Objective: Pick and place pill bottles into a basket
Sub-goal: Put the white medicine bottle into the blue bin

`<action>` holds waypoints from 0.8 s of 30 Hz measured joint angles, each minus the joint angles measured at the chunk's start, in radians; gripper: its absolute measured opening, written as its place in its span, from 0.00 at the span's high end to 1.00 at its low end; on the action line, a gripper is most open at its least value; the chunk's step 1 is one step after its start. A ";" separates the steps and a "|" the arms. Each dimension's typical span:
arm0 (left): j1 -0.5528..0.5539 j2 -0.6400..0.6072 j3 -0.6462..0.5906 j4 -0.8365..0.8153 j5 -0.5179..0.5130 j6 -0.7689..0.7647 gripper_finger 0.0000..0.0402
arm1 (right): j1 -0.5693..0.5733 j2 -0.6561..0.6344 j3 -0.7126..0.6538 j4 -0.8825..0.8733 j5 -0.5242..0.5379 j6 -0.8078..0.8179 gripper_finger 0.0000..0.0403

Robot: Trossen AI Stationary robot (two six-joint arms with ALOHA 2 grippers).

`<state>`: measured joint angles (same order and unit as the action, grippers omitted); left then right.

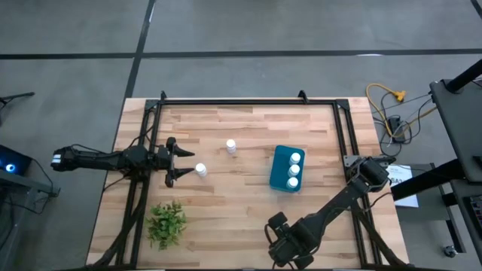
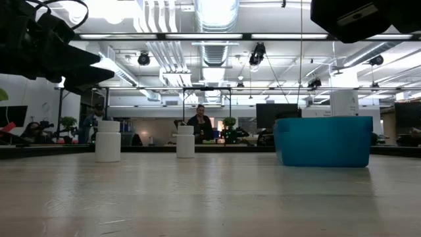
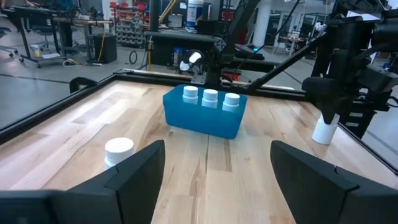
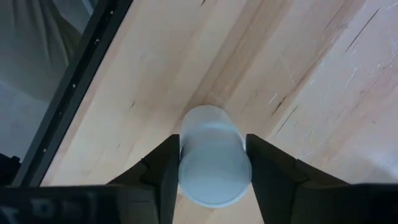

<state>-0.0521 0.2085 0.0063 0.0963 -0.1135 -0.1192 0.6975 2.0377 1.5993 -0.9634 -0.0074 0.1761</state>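
My left gripper [image 1: 185, 163] is open and empty at the table's left. It points level toward a white pill bottle [image 1: 201, 170] standing just ahead of its near-side fingertip, which doesn't show in the left wrist view [image 3: 118, 149]. A second bottle [image 1: 231, 147] stands farther off. The teal basket [image 1: 288, 168] holds three bottles [image 3: 210, 97]. My right gripper [image 1: 283, 241] is at the near edge, shut on another pill bottle [image 4: 214, 163]. The arm hides this bottle in the high view. My right gripper pinches the pill bottle between its two fingers [image 4: 166, 168], one on each side of the round body [image 4: 214, 134]. The fingers come from above and point down. In the left wrist view the bottle [image 3: 323, 130] stands about upright below the gripper, its base at the tabletop.
A green leafy plant [image 1: 167, 222] stands near the table's near-left corner. A dark frame rail [image 4: 74, 87] runs along the table edge beside the right gripper. Bare wood lies between the basket and the near edge. People show in the room beyond the table [image 2: 199, 122].
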 joint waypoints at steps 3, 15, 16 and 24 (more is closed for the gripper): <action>0.000 0.000 0.000 0.000 0.000 0.000 0.32 | -0.002 0.000 0.000 -0.001 0.002 -0.001 0.64; 0.000 0.000 0.000 0.000 0.000 0.000 0.32 | -0.023 -0.004 0.000 -0.042 0.008 -0.026 0.64; 0.000 0.000 0.000 0.000 0.000 0.000 0.32 | -0.027 -0.005 0.000 -0.046 0.008 -0.026 0.64; 0.000 0.000 0.000 0.000 0.000 0.000 0.32 | -0.050 -0.049 -0.001 -0.059 0.019 -0.043 0.64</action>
<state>-0.0525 0.2089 0.0063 0.0962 -0.1136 -0.1192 0.6479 1.9886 1.5986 -1.0229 0.0111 0.1332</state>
